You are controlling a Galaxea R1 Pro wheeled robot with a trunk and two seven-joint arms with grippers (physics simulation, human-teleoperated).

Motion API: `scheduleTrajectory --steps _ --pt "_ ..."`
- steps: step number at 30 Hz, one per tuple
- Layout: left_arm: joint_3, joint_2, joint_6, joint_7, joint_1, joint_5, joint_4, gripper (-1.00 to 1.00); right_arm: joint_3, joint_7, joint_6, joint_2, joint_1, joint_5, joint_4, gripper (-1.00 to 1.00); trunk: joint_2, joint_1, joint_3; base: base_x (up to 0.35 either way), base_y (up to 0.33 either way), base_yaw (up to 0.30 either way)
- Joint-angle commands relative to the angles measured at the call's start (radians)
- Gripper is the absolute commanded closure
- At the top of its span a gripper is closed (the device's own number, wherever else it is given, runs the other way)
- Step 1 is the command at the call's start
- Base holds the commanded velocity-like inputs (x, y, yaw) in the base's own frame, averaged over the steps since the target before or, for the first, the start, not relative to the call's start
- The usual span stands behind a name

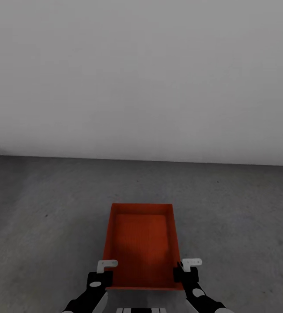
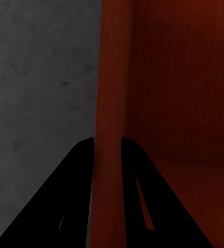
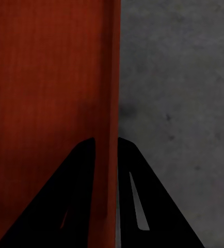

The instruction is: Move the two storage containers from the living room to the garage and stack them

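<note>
Above garage floor (image 1: 50, 208), near white wall (image 1: 141, 78): one orange bin (image 1: 141, 243), side walls pinched by left gripper (image 2: 108, 147) and right gripper (image 3: 107, 145). Not yet released; second bin outstanding.

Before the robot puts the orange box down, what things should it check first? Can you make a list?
1. Left gripper pinches the storage container wall, one finger each side: ok.
2. Right gripper pinches the opposite wall the same way: ok.
3. Room is the garage, grey concrete floor and white wall: ok.
4. Floor beneath and ahead of the container free of things: ok, as far as seen.
5. Container level between both grippers: ok.
6. Whether the container already touches the floor: cannot tell.
</note>
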Motion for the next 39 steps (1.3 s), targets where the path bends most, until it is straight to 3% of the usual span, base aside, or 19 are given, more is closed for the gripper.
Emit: scheduleTrajectory --steps 1,10,19,27,35,39 --pt "0.001 0.006 0.001 0.013 0.001 0.000 0.003 1.00 -0.012 -0.001 -0.085 0.000 -0.001 0.011 -0.005 1.00 0.000 0.000 -0.001 0.000 0.000 0.000" --pt "0.001 0.006 0.001 0.013 0.001 0.000 0.003 1.00 -0.012 -0.001 -0.085 -0.001 -0.001 0.014 -0.005 1.00 0.000 0.000 -0.001 0.000 0.000 0.000" --pt "0.001 0.006 0.001 0.013 0.001 0.000 0.002 1.00 -0.012 -0.001 -0.086 0.000 -0.001 0.014 -0.005 1.00 -0.063 0.034 -0.029 0.000 0.000 0.000" --pt "0.001 0.006 0.001 0.013 0.001 0.000 0.002 1.00 -0.012 -0.001 -0.086 0.000 -0.001 0.013 -0.005 1.00 -0.063 0.034 -0.029 0.000 0.000 0.000" --pt "0.001 0.006 0.001 0.013 0.001 0.000 0.002 1.00 -0.012 -0.001 -0.086 0.000 -0.001 0.014 -0.005 1.00 -0.119 0.065 -0.054 0.000 0.000 0.000" --pt "0.001 0.006 0.001 0.013 0.001 0.000 0.002 1.00 -0.012 -0.001 -0.086 0.000 -0.001 0.014 -0.005 1.00 -0.119 0.065 -0.054 0.000 0.000 0.000"
